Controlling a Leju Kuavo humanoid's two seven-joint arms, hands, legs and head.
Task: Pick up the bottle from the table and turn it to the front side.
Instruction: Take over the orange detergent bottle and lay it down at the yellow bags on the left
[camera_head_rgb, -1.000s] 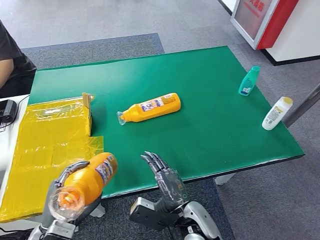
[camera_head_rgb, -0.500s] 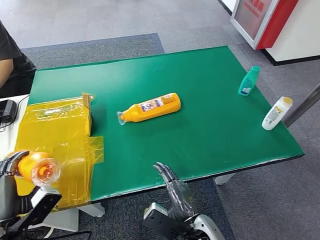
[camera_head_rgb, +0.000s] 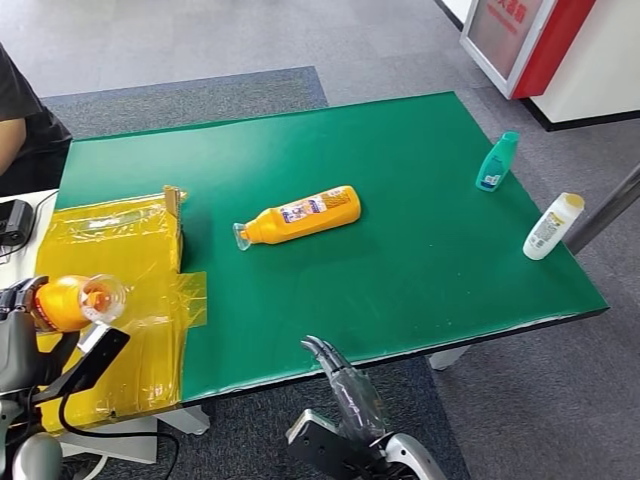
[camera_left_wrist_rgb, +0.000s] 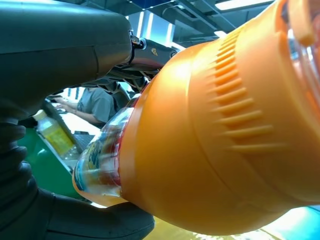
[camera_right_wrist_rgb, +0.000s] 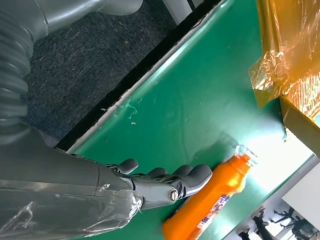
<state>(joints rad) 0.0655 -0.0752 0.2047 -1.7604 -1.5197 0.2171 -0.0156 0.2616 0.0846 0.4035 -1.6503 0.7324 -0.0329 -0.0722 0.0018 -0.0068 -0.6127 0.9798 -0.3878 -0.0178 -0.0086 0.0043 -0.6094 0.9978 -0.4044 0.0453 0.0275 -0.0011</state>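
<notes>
Left hand (camera_head_rgb: 23, 340) grips an orange bottle (camera_head_rgb: 72, 302), fingers wrapped round the body, at the near left over the yellow plastic sheet (camera_head_rgb: 113, 260). The clear cap end points toward the counter's middle. Against half a second ago, the bottle sits slightly higher and has turned so the cap faces more to the right; a full second ago it was held nearer the centre, in front of the counter edge. In the left wrist view the bottle's ribbed orange shoulder (camera_left_wrist_rgb: 226, 125) sits close to the lens, label partly visible.

Right hand (camera_head_rgb: 351, 385) hangs below the near edge of the green counter (camera_head_rgb: 423, 250), fingers (camera_right_wrist_rgb: 188, 176) extended together and holding nothing; position little changed from half a second ago.

A second orange bottle (camera_head_rgb: 302, 216) lies on its side mid-counter, unmoved. A teal bottle (camera_head_rgb: 497, 162) and a white bottle (camera_head_rgb: 554, 226) lie near the far right edge, unmoved. A person's arm (camera_head_rgb: 11, 140) shows at the far left.
</notes>
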